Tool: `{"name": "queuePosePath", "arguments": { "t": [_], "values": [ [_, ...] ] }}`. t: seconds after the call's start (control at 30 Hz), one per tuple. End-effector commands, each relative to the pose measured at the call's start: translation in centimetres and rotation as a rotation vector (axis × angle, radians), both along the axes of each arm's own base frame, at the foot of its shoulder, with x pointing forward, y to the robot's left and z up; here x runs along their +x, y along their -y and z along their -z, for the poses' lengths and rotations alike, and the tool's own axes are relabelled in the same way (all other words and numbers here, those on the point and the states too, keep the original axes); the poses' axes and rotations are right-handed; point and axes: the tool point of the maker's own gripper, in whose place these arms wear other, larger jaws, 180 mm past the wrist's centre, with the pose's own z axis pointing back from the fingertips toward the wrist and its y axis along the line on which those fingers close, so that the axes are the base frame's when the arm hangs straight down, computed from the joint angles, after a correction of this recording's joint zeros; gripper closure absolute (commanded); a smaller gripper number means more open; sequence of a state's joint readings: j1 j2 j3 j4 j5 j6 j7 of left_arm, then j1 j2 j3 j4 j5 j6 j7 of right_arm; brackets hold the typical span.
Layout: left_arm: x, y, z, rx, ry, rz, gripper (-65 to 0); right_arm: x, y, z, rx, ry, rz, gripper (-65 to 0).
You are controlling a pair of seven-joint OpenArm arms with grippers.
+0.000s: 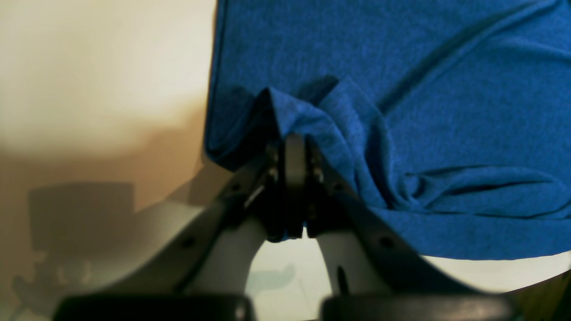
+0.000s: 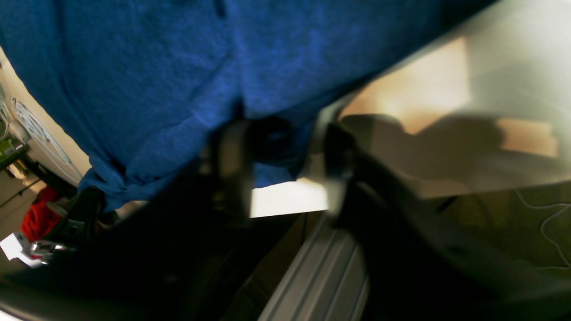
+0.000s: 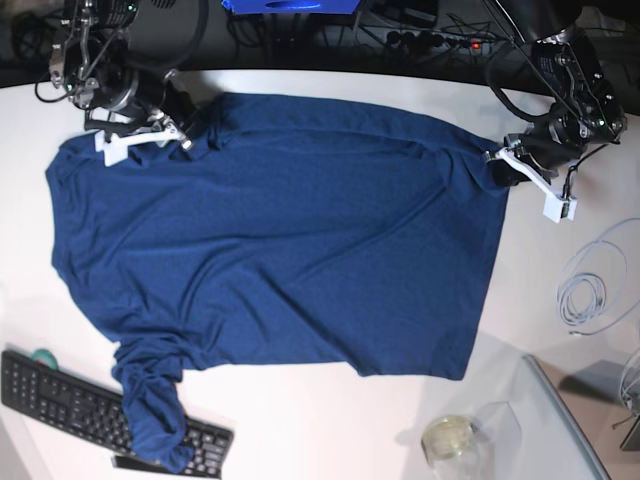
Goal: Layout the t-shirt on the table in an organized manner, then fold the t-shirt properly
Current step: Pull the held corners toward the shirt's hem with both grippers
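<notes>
From the base view I see the t-shirt (image 3: 290,230) spread across most of the table (image 3: 330,420), body mostly flat; one sleeve is bunched and trails over the black keyboard (image 3: 70,395) at the near edge. This cloth is soft, light and limp; I judge it will sag, wrinkle and drag along the tabletop instead of holding any shape, so I want my holds on hems and corners, where a doubled edge gives the fingers something to bite.

My left gripper (image 1: 294,147) is pressed together and pinching a gathered fold at the shirt's edge; its wrist view shows the fabric tented up over the closed tips. My right gripper (image 2: 285,151) sits at the shirt's far corner; its wrist view is blurred, the jaws look parted with cloth lying between and over them, and I cannot tell whether they have a hold or are merely straddling the hem.

The base view alone gives me the whole layout: both arms at opposite ends of the same long edge, the crumpled sleeve, a glass jar (image 3: 447,437) and a coiled white cable (image 3: 590,290) off to the side, well apart from the cloth. Only the wrist views show what happens at the fingertips; the base view hides that under the grippers' housings.
</notes>
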State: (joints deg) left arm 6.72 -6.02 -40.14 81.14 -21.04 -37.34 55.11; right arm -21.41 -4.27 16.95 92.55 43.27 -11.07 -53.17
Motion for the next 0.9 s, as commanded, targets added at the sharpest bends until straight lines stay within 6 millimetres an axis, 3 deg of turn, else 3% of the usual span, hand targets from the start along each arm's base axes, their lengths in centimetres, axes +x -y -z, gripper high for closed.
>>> {"name": "queuePosePath", "arguments": {
  "t": [0.0, 0.07, 0.1, 0.6, 0.87],
  "values": [
    [0.8, -0.6, -1.0, 0.013, 0.038, -0.003, 0.0, 1.1, 0.0, -0.7, 0.004, 0.040, -0.008, -15.3],
    [0.9, -0.4, -1.0, 0.011, 0.038, 0.000, 0.0, 1.4, 0.0, -0.9, 0.004, 0.048, -0.009, -5.0],
    [0.9, -0.3, -1.0, 0.009, 0.038, 0.001, 0.0, 1.5, -0.1, -1.0, 0.005, 0.049, -0.009, -3.0],
    [2.0, -0.1, -1.6, -0.004, 0.065, -0.004, 0.0, 6.5, -0.3, -5.2, 0.018, 0.172, -0.052, 0.0],
    [3.0, 0.6, -1.8, -0.026, 0.089, -0.014, 0.0, 7.3, 0.8, -4.6, 0.018, 0.113, 0.023, 0.0]
  ]
}}
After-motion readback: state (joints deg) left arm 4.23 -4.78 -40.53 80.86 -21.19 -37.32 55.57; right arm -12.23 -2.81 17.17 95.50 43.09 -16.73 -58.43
